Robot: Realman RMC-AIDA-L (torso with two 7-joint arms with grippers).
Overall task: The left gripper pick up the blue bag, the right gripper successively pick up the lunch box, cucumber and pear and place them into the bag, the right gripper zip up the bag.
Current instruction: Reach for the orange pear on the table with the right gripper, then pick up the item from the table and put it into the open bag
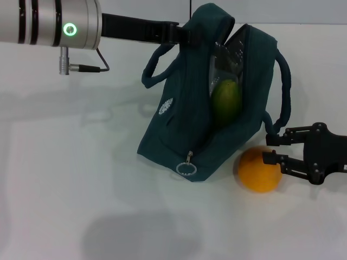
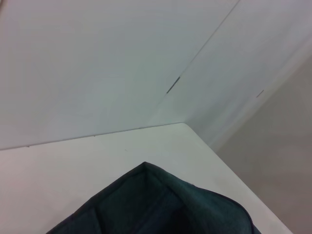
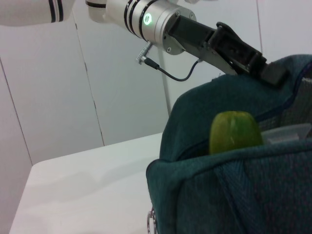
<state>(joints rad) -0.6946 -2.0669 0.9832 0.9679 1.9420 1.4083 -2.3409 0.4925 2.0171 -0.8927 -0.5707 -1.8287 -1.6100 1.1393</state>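
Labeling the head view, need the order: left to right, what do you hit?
Silver wrist with green ring light → blue bag, held at its top by the left pincer → pear → right pincer.

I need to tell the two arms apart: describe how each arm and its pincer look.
The left gripper is a black pincer on a black link behind a silver cylindrical wrist with black bands, a glowing green ring light and a thin black plugged-in cable. The right gripper is a black skeletal pincer with thin linked bars.

cucumber (image 1: 226, 101) blocking bag (image 1: 173, 135) mouth
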